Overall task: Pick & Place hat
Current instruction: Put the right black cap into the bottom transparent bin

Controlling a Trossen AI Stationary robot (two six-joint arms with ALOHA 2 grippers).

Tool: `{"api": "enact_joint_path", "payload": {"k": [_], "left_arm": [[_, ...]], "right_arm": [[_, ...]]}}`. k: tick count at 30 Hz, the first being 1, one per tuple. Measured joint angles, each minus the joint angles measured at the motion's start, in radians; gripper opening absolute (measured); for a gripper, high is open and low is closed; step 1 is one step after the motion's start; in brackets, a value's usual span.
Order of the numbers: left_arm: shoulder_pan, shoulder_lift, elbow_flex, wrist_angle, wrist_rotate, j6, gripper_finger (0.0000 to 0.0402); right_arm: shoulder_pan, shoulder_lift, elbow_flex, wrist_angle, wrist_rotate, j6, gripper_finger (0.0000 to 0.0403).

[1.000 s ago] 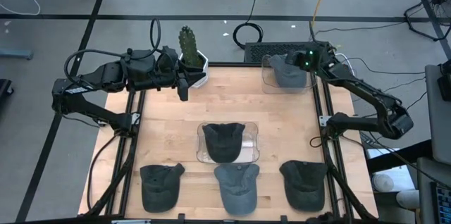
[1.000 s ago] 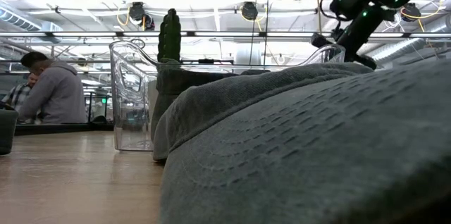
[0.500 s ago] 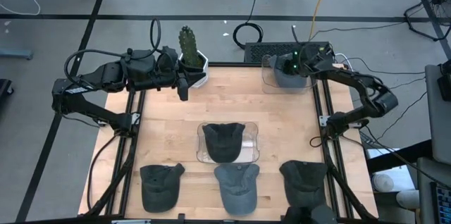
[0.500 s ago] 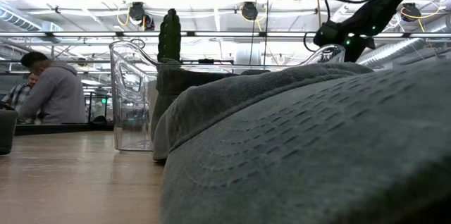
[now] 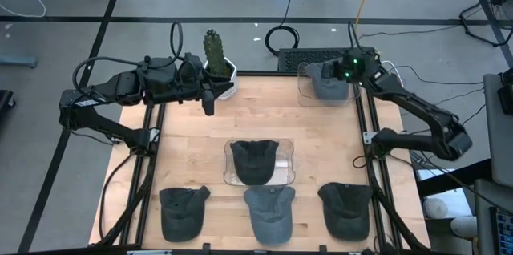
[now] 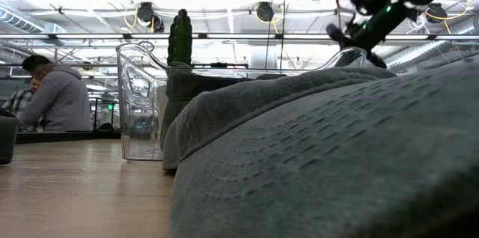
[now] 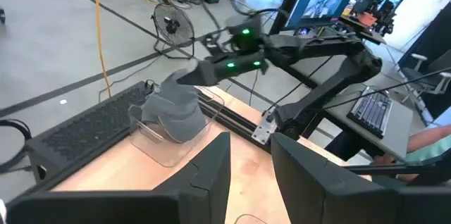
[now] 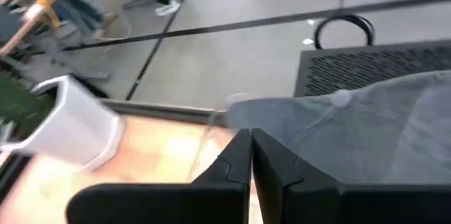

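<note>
A grey hat lies in a clear container at the table's far right corner. My right gripper is shut and hovers over this hat; its closed fingertips stand by the hat's edge. A dark hat rests in a second clear container at mid-table. Three more hats lie in a row along the near edge. My left gripper waits open at the far left, nothing between its fingers. My right gripper comes at the grey hat slanting down from the table's right, fingers shut. Whether its tips touch the hat's cloth I cannot tell; the view is blurred there.
A cactus in a white pot stands at the far edge beside my left gripper. A black box with a perforated top lies behind the far-right container. Bare wood spreads between the containers. In the low view the nearest hat fills the foreground; people sit beyond.
My right gripper has swung toward the table's left over the far-right container and come back toward the right, rolling as it went. It has stayed shut. The grey hat lies in the container as before.
</note>
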Motion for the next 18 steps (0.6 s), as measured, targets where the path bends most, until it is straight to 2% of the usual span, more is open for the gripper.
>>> {"api": "enact_joint_path", "payload": {"k": [3, 6, 8, 13, 18], "left_arm": [[0.000, 0.000, 0.000, 0.000, 0.000, 0.016, 0.0113], [0.000, 0.000, 0.000, 0.000, 0.008, 0.036, 0.0113], [0.000, 0.000, 0.000, 0.000, 0.028, 0.051, 0.0113], [0.000, 0.000, 0.000, 0.000, 0.081, 0.083, 0.0113], [0.000, 0.000, 0.000, 0.000, 0.111, 0.093, 0.0113]], "right_arm": [[0.071, -0.075, 0.000, -0.076, 0.001, -0.066, 0.0002], [0.184, -0.142, 0.004, -0.231, 0.003, -0.179, 0.0001], [0.266, -0.179, 0.006, -0.320, 0.001, -0.185, 0.0000], [0.482, -0.258, 0.008, -0.397, 0.000, -0.069, 0.0000], [0.675, -0.275, 0.008, -0.453, -0.031, 0.079, 0.0000]]}}
